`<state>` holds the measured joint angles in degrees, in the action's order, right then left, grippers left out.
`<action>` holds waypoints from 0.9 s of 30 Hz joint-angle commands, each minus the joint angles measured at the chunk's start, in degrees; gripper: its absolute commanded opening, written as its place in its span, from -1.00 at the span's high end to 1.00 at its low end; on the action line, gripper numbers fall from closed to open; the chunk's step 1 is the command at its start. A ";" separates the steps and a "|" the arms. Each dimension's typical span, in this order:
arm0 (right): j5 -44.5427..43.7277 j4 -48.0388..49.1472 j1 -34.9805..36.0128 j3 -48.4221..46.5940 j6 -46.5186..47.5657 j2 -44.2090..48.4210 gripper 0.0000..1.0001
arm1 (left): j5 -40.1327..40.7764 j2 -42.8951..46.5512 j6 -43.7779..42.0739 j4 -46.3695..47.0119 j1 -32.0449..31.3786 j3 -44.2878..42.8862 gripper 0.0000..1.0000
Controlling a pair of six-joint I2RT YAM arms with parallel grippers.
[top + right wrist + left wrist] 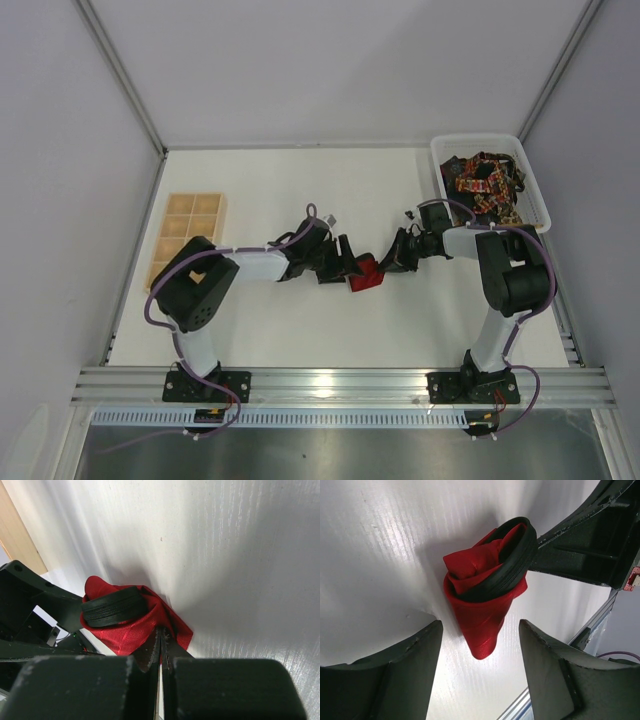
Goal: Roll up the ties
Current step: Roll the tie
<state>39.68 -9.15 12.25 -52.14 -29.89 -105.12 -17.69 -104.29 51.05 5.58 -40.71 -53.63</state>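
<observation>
Red tie (364,274), loosely rolled, lay on the table (300,190) between the left gripper's (480,624) wide jaws. Right gripper (161,632), at its three o'clock, was closed, tips touching the fabric.

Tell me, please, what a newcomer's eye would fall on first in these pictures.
A bright red tie, loosely rolled, lies mid-table between the open left gripper and the shut right gripper, which pinches its edge. At the back right, a white basket holds dark patterned ties.
</observation>
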 commanded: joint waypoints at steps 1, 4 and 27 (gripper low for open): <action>-1.36 -0.17 -0.21 -1.65 0.88 0.00 1.00 | 2.92 -1.70 -0.15 0.92 -0.86 -1.13 -0.37; -1.45 -0.35 -0.21 -1.65 0.97 0.27 1.00 | 3.45 -2.41 -0.25 0.31 -1.48 -1.74 -0.36; -2.06 -1.57 -0.12 -2.26 1.24 1.23 0.97 | 10.05 -5.92 -5.25 -13.32 -2.36 -9.13 -0.11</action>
<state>39.03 -9.82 12.25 -52.64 -29.87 -105.12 -10.13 -108.27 48.62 -2.17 -42.87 -61.76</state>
